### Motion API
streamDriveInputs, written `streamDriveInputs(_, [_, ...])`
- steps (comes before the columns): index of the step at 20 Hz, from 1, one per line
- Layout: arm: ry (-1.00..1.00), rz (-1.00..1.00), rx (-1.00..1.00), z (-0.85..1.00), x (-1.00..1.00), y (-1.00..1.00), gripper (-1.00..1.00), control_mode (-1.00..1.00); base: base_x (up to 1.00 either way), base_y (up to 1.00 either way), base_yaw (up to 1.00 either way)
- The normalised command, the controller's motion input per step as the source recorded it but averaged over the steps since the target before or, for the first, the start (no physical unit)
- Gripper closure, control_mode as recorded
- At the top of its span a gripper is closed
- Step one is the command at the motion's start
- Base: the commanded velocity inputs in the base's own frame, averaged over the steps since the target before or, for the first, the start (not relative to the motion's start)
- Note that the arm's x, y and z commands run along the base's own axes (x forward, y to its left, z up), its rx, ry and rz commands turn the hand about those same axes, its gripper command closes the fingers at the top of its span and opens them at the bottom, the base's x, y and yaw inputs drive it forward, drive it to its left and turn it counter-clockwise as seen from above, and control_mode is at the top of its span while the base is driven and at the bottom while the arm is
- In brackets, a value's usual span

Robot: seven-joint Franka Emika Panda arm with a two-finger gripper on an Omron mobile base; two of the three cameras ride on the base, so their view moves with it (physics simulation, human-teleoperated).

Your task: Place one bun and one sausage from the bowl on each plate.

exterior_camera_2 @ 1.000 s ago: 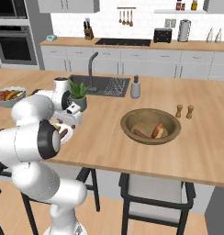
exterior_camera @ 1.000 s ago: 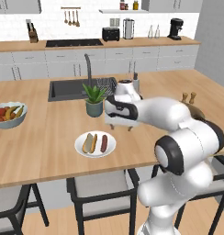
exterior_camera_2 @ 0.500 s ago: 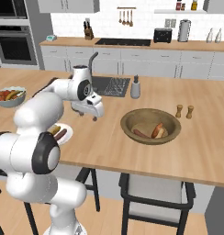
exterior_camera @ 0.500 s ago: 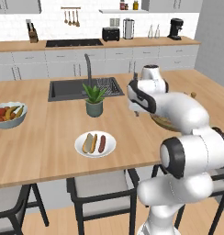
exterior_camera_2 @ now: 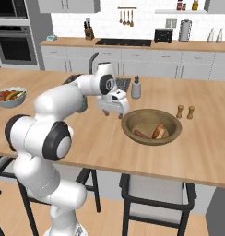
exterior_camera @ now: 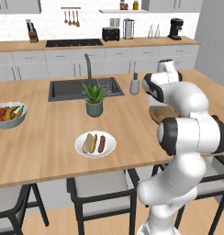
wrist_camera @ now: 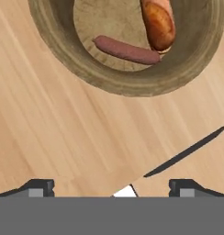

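Observation:
The brown wooden bowl [exterior_camera_2: 175,125] sits on the island with a sausage [exterior_camera_2: 141,134] and a bun [exterior_camera_2: 158,130] inside. My gripper [exterior_camera_2: 113,113] hangs open and empty just left of the bowl, fingers pointing down, a little above the counter. In the hand view the bowl [wrist_camera: 118,83] lies at the top, holding the sausage [wrist_camera: 127,50] and the bun [wrist_camera: 158,20]; the gripper [wrist_camera: 111,187] is over bare wood short of the rim. A white plate [exterior_camera: 110,148] near the front edge carries a bun [exterior_camera: 89,142] and a sausage [exterior_camera: 101,143]. My arm hides most of the bowl [exterior_camera: 159,114].
A potted plant [exterior_camera: 94,101] stands behind the plate, with the sink [exterior_camera: 70,90] and a soap dispenser [exterior_camera: 134,85] beyond. A pale fruit bowl [exterior_camera: 8,114] is far left. Two shakers [exterior_camera_2: 185,111] stand right of the wooden bowl. Stools line the island's front.
The arm has swung right, from beside the plant and plate across the counter to the left rim of the wooden bowl. The gripper stays empty; the plate's bun and sausage have not moved.

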Motion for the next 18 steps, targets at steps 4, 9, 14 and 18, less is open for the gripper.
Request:
streamDriveInputs(4, [0.01,0.0,-0.01,-0.11,0.06,-1.0,-1.0,-1.0,0.0,0.0,0.0])
streamDriveInputs(9, [0.01,0.01,0.0,-0.38,0.13,-0.99,-1.0,-1.0,0.0,0.0,0.0])
streamDriveInputs(14, [0.0,0.08,0.0,-0.49,0.32,-0.69,-1.0,-1.0,0.0,0.0,0.0])
streamDriveInputs(18, [0.0,0.14,0.0,-0.4,0.71,-0.35,-1.0,-1.0,0.0,0.0,0.0])
